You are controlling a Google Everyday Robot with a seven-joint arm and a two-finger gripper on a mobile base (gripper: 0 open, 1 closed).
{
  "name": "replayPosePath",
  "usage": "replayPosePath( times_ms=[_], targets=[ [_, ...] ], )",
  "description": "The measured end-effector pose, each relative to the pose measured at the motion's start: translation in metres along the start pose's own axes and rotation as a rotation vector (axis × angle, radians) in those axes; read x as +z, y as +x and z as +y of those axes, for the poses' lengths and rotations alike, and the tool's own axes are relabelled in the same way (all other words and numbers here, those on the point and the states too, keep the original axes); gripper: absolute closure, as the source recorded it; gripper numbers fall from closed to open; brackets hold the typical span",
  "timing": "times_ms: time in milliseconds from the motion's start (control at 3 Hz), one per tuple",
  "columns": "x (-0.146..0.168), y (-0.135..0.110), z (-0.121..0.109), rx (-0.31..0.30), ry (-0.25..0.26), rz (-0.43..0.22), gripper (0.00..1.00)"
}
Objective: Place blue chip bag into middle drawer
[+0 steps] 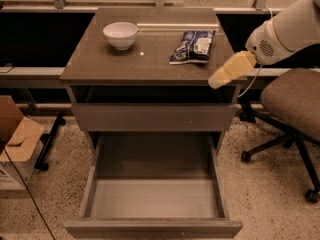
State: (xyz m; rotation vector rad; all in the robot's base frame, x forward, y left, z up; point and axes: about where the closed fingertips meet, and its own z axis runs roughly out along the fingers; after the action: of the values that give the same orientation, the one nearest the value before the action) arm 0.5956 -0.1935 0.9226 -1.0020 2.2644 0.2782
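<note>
The blue chip bag lies flat on the cabinet top, right of centre, dark blue with white patches. The middle drawer is pulled far out below, its pale grey floor bare. My gripper, pale yellow on a white arm, hangs at the front right corner of the cabinet top. It is about a hand's width in front of and to the right of the bag, not touching it, and holds nothing that I can see.
A white bowl stands on the top at the back left. A shut drawer shows as a flat brown front panel above the open one. An office chair stands to the right. A cardboard box sits on the floor at the left.
</note>
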Motion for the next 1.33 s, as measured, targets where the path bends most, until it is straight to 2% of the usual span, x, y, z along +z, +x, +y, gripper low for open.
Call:
replayPosePath(
  times_ms=[333,667,1000,1333],
  targets=[
    [0.029,-0.043,-0.008,0.018,0.074,-0.087,0.00],
    [0.059,-0.084,-0.018,0.040,0.105,-0.155,0.00],
    [0.092,-0.114,-0.030,0.069,0.101,-0.189,0.00],
    [0.122,-0.126,-0.050,0.117,0.099,-0.192,0.00]
  ],
)
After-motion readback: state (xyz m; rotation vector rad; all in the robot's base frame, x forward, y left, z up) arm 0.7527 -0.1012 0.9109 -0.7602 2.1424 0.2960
